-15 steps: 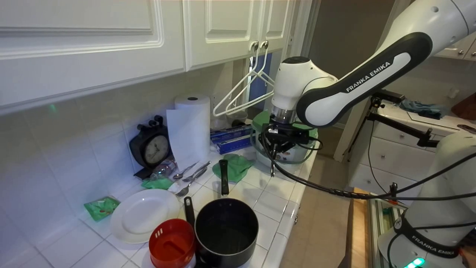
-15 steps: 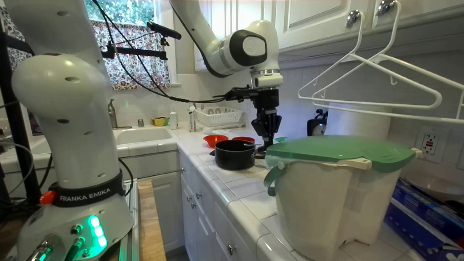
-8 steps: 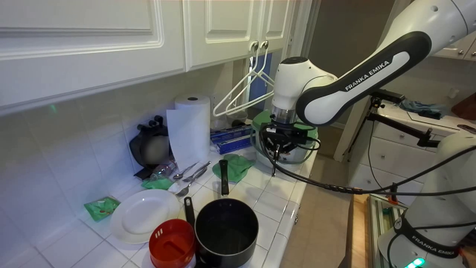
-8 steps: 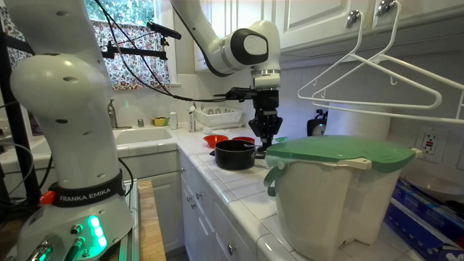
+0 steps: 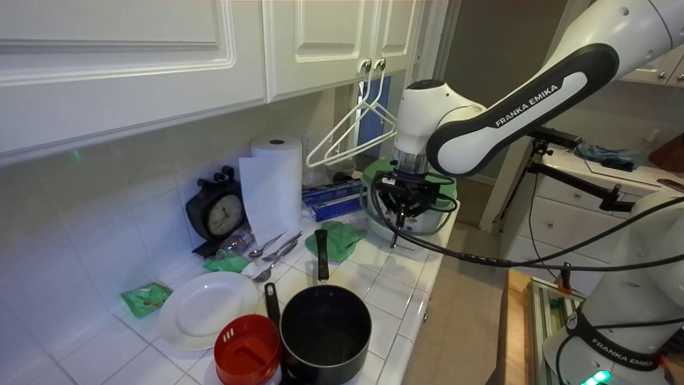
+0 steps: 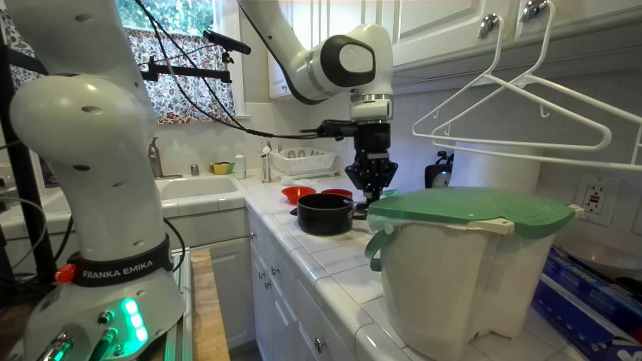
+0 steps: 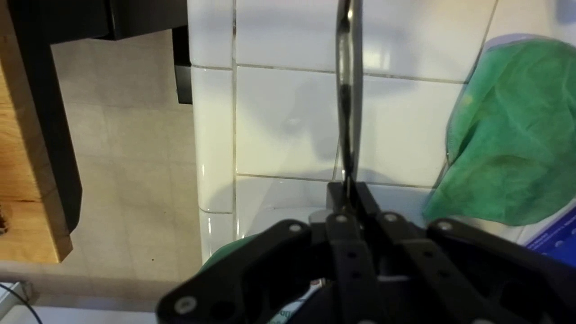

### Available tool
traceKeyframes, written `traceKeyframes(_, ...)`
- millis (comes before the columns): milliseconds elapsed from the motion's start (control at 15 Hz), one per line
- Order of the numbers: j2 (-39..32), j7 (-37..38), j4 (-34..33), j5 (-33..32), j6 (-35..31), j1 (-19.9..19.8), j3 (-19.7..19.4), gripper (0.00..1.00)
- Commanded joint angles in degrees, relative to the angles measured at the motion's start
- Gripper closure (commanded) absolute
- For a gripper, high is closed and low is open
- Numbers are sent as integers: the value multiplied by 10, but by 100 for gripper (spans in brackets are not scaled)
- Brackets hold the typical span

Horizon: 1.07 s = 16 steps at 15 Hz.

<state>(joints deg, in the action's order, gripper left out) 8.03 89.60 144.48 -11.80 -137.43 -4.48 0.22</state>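
Metal utensil [image 7: 348, 90], grasped in gripper [image 7: 348, 195], about as high as a second ago, carried apparently clear of counter tiles [image 7: 279, 153]; green cloth [image 7: 513, 139] right, wrist view.

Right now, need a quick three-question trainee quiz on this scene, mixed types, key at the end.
1. Multiple choice: what does the tool grip?
a) red bowl
b) metal utensil
c) white plate

2. True or false: the green lid sits on the white bin.

3. Short answer: what hangs from the cabinet knobs in both exterior views?

Key: 1, b; 2, true; 3, two white hangers.
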Motion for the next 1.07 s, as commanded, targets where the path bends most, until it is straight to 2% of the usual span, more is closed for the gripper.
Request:
traceKeyframes(0, 18, 30, 0, -6, 18, -9, 2, 96)
traceKeyframes(1000, 6, 33, -16, -5, 14, -15, 1, 96)
